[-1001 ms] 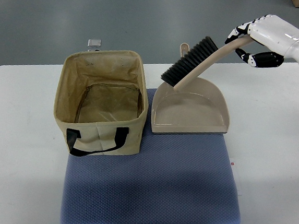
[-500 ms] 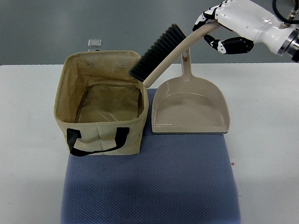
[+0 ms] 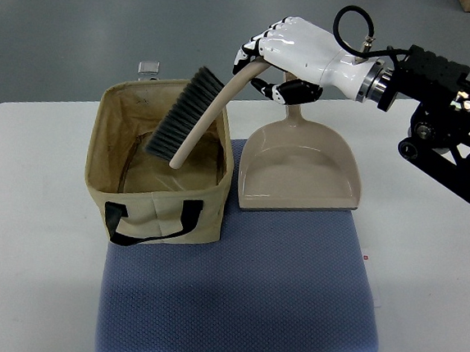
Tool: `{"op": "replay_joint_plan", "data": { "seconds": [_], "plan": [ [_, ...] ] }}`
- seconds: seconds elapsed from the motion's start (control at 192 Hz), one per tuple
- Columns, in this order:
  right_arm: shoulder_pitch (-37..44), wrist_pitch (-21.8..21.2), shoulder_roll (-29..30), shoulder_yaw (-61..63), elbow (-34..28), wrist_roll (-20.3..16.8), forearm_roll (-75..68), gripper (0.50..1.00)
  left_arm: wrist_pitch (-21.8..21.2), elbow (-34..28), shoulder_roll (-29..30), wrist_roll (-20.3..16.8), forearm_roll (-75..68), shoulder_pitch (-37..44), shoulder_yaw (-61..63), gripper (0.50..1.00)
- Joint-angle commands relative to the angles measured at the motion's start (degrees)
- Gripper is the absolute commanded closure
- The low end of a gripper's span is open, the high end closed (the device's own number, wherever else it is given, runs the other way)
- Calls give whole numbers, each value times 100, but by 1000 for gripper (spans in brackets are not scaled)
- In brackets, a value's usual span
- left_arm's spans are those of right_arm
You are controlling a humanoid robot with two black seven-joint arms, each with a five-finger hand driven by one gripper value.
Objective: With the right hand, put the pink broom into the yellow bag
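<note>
White table point(image 3: 32, 232), blue mat point(image 3: 240, 300) on top, grey floor point(image 3: 109, 17) (smooth, evenly lit)

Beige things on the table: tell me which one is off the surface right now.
The broom. The right hand grips its handle and holds it tilted over the open bag, while the bag and the dustpan both rest on the blue mat.

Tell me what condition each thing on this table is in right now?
broom: held aloft, tilted, bristle end over the bag's opening
right hand: closed around the broom handle
bag: upright, open, looks empty
dustpan: flat, empty, partly on the mat
mat: spread flat
</note>
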State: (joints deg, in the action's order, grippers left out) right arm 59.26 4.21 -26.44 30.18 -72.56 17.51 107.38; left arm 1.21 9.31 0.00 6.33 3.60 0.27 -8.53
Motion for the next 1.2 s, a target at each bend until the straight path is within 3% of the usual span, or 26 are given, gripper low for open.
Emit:
{"op": "replay_joint_plan", "data": {
  "seconds": [0.0, 0.099, 0.24, 0.407, 0.678, 0.797, 0.933, 1.193],
  "plan": [
    [-38, 18, 25, 32, 5, 6, -41, 605, 2, 1, 0, 0, 0, 0, 0, 500],
    [-47, 9, 25, 93, 5, 15, -85, 577, 2, 1, 0, 0, 0, 0, 0, 500],
    [-64, 9, -10, 146, 119, 33, -191, 576, -7, 1, 0, 0, 0, 0, 0, 500],
    [-504, -105, -107, 761, 409, 42, -1518, 579, -7, 1, 0, 0, 0, 0, 0, 500],
    [-1778, -940, -344, 2027, 893, 42, -4532, 576, 2, 1, 0, 0, 0, 0, 0, 500],
    [-2314, -1449, -283, 2501, 1464, 42, -5621, 576, -7, 1, 0, 0, 0, 0, 0, 500],
    [-2630, -1854, -11, 2949, 1921, 24, -6439, 576, -7, 1, 0, 0, 0, 0, 0, 500],
    [-3149, -2118, 667, 3644, 2158, -187, -6967, 576, -7, 9, 0, 0, 0, 0, 0, 500]
  ]
}}
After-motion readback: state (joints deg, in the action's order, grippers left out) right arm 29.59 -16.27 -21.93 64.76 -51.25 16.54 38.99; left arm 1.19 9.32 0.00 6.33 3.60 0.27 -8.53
